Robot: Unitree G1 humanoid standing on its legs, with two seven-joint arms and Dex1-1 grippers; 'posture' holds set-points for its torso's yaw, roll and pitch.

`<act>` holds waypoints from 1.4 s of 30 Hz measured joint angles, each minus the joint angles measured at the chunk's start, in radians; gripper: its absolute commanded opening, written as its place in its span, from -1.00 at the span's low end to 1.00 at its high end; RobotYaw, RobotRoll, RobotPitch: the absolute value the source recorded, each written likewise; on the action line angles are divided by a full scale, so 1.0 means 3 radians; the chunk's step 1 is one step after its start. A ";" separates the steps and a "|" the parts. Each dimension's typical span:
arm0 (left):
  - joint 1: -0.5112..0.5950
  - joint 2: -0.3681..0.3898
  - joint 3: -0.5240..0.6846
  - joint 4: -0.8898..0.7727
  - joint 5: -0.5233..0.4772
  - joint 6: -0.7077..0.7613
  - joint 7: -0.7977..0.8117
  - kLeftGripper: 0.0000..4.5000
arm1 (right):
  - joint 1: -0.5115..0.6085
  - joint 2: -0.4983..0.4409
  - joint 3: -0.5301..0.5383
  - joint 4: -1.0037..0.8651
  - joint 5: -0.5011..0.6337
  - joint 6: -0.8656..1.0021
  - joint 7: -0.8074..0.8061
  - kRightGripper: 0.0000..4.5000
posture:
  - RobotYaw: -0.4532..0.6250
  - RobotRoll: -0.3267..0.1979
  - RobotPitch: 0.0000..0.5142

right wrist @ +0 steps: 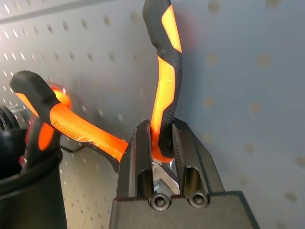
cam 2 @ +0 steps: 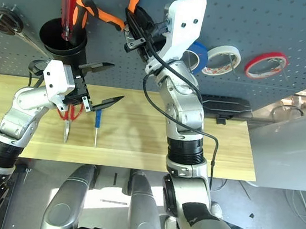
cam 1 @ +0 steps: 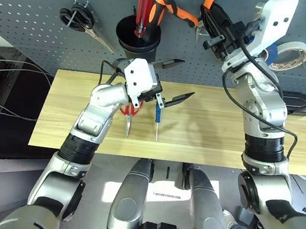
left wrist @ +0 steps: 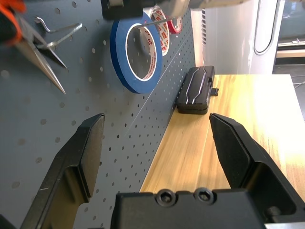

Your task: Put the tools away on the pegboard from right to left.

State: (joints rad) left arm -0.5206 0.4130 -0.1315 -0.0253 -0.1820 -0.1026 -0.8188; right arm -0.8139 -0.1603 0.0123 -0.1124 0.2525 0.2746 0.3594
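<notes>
My two head eyes look forward and down from above my forearms, taking in the wooden table (cam 1: 206, 138) and the pegboard (cam 1: 35, 27) rising behind it, the right eye set a little to the side so the same scene slides leftward in it. My left wrist camera looks along my left gripper (left wrist: 157, 143), close to the board and nearly parallel to it, sharing with the head views the blue tape roll (left wrist: 125, 59) and the far right stretch of table. My right wrist camera sits very near the board, facing it along my right gripper (right wrist: 160, 143), sharing the orange-and-black pliers (right wrist: 164, 81) with the head views.
</notes>
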 measured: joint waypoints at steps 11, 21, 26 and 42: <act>0.0000 0.0008 0.0000 0.0026 0.0001 -0.0033 -0.0011 1.00 | -0.0126 0.0054 -0.0028 -0.0291 0.0086 0.0051 -0.0057 -0.80 | 0.12 0.25 0.45; -0.0004 0.0005 -0.0002 0.0086 0.0004 -0.0058 -0.0013 1.00 | -0.0268 0.0167 -0.0063 -0.0520 0.0430 0.0415 -0.0139 -0.80 | 0.11 0.25 0.45; 0.0000 0.0012 -0.0002 0.0087 0.0007 -0.0070 -0.0014 1.00 | -0.0065 0.0010 -0.0050 -0.0746 0.0605 0.0778 -0.0058 -0.80 | 0.11 0.25 0.47; 0.0003 0.0146 -0.0084 0.0376 0.0175 -0.0305 -0.0206 1.00 | 0.0823 -0.0775 0.0093 -0.1188 0.0839 0.1451 0.0442 -0.80 | 0.06 0.25 0.47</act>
State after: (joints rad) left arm -0.5197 0.4566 -0.1567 0.0876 -0.1295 -0.1942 -0.8806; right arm -0.5670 -0.3929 0.0403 -0.4687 0.5042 0.7098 0.4919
